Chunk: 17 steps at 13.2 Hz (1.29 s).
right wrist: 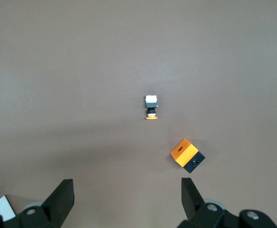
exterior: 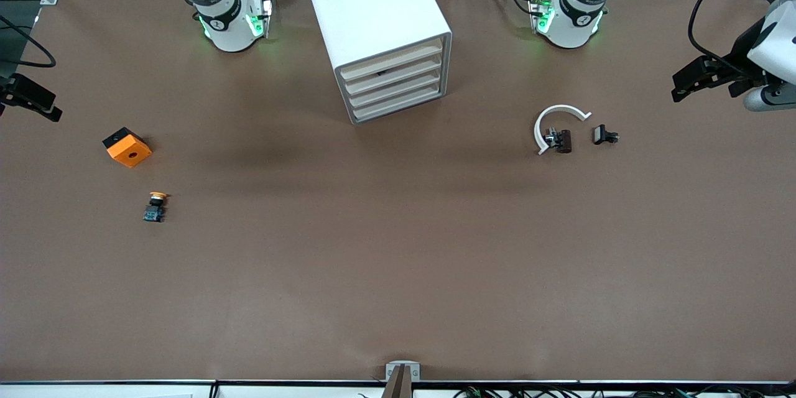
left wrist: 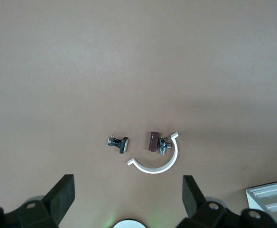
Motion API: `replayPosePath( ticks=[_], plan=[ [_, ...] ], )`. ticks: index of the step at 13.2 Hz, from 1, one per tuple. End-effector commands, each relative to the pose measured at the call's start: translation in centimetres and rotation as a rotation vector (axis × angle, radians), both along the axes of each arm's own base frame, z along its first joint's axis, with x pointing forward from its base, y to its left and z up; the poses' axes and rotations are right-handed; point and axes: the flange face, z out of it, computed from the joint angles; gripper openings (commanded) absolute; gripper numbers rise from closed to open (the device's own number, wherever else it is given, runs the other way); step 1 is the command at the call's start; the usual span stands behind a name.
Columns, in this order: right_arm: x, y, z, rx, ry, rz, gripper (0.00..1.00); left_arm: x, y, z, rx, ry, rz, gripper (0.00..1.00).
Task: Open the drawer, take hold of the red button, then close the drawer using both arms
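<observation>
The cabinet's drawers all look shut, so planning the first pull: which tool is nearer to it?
Left, narrowly. The left tool hangs at the left arm's end of the table; the right tool at the other end, slightly farther from the cabinet.

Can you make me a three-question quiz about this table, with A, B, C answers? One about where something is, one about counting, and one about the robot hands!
1. Where is the orange plastic cube?
A. On top of the cabinet
B. On the table, farther from the front camera than the yellow-capped push button
C. Inside a drawer

2. How many cream-fronted drawers does the white boxy cabinet have?
A. Two
B. Four
C. Six

3. How are the left end effector and the right end effector?
A. Both open and empty
B. Both shut on the cube
C. One shut on a drawer

Answers:
1 B: the cube lies on the brown table, beside the button, toward the right arm's end.
2 B: four fronts are stacked.
3 A: each hangs over its own end of the table, fingers wide apart, holding nothing.
</observation>
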Motion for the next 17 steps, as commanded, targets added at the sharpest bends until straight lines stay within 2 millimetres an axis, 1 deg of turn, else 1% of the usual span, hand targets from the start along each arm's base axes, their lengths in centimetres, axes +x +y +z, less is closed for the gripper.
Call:
replayPosePath(
  ticks=[1, 3, 4, 5, 6, 7, 8, 10, 12, 13, 14, 15, 16, 17],
  plan=[
    [0.1, 0.1, 0.5, -0.016, 0.000, 0.005, 1.00, 0.3, 0.4, 0.4, 0.000, 0.003, -0.010, 1.00],
    [0.2, 0.2, 0.5, -0.017, -0.006, 0.010, 1.00, 0.3, 0.5, 0.6, 0.000, -0.002, -0.001, 1.00],
    [0.2, 0.2, 0.5, -0.017, -0.006, 0.010, 1.00, 0.8, 0.9, 0.3, -0.001, 0.003, 0.002, 1.00],
    [0.2, 0.2, 0.5, -0.017, -0.006, 0.010, 1.00, 1.4, 1.1, -0.7, -0.003, 0.021, 0.000, 1.00],
    [0.2, 0.2, 0.5, -0.017, -0.006, 0.010, 1.00, 2.6, 2.3, -2.6, 0.009, 0.050, 0.014, 1.00],
    [0.2, 0.2, 0.5, -0.017, -0.006, 0.010, 1.00, 3.8, 2.8, -3.7, 0.019, 0.065, 0.015, 1.00],
    [0.2, 0.2, 0.5, -0.017, -0.006, 0.010, 1.00, 4.8, 2.9, -4.4, 0.016, 0.073, 0.015, 1.00],
    [0.3, 0.2, 0.5, -0.014, -0.006, 0.010, 1.00, 6.2, 2.4, -7.6, 0.013, 0.124, 0.009, 1.00],
    [0.5, 0.4, 0.3, -0.011, -0.005, 0.012, 1.00, 8.0, 2.5, -10.9, -0.015, 0.149, 0.023, 1.00],
    [0.7, 1.2, 0.2, -0.012, -0.002, 0.026, 1.00, 8.5, 2.0, -11.9, -0.027, 0.141, 0.019, 1.00],
    [0.9, 1.9, 0.0, -0.015, 0.000, 0.033, 1.00, 9.2, 1.6, -13.6, -0.028, 0.160, 0.019, 1.00],
    [1.2, 2.5, -0.1, -0.016, -0.006, 0.043, 1.00, 9.7, 1.1, -15.6, -0.029, 0.189, 0.022, 1.00],
    [1.4, 2.7, 0.0, -0.008, -0.022, 0.044, 1.00, 10.3, 0.6, -18.1, -0.020, 0.230, 0.049, 1.00],
    [1.9, 3.0, -0.3, -0.005, -0.035, 0.048, 1.00, 10.6, -0.5, -20.3, -0.003, 0.262, 0.097, 1.00]
  ],
)
